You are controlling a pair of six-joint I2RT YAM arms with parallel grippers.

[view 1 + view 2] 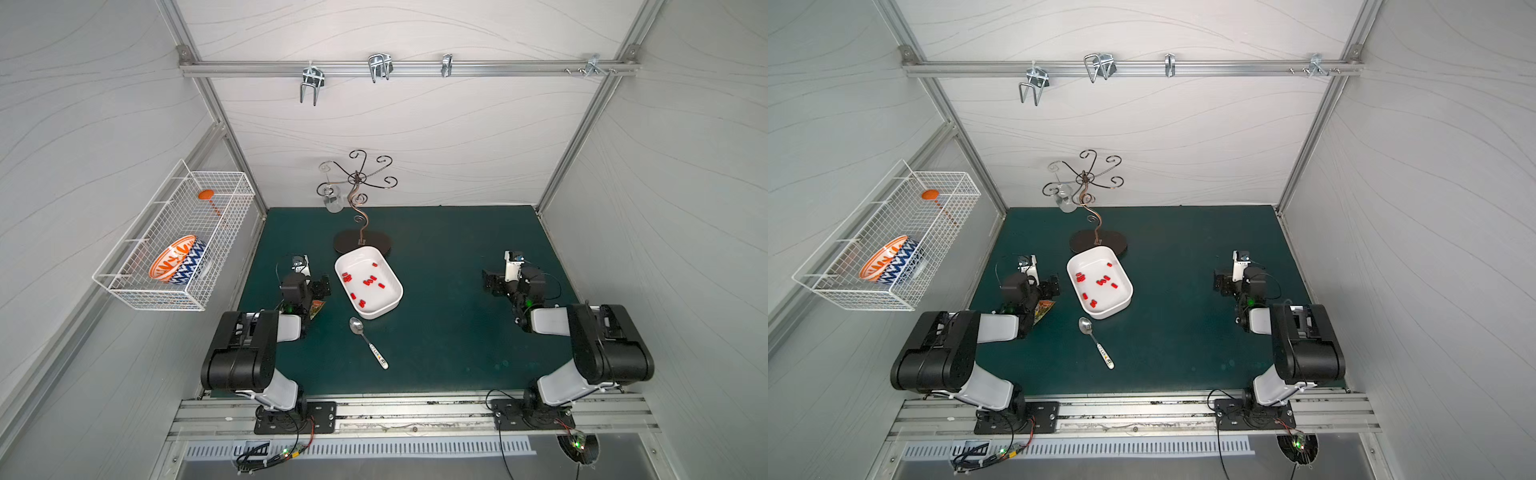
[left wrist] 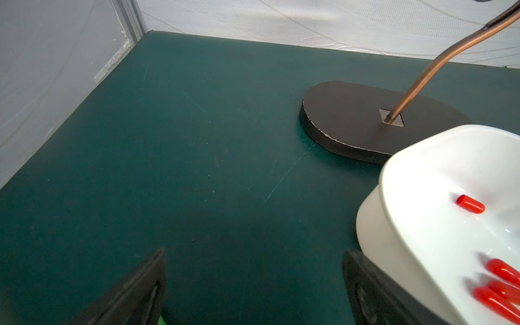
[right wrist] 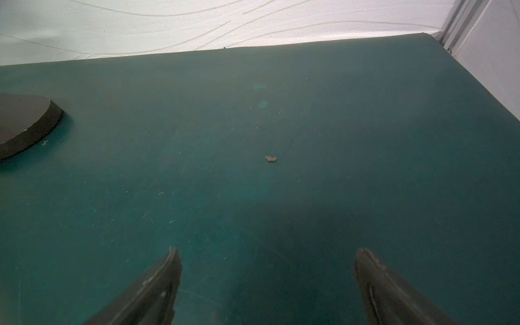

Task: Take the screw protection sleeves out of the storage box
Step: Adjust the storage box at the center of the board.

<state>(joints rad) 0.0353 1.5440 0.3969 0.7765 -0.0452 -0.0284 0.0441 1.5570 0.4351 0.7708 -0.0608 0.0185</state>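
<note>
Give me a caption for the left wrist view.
Open left gripper beside the storage box of red screw protection sleeves, stand base beyond.

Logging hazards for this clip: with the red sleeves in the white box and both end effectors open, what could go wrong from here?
The screw protection sleeves are tiny and partly clumped; the left end effector could pinch several or miss. The storage box sits close to the stand base and the spoon; a nudge might shove it into either.

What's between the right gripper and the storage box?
Nothing: only bare green mat separates the right gripper from the storage box, seen in both top views.
</note>
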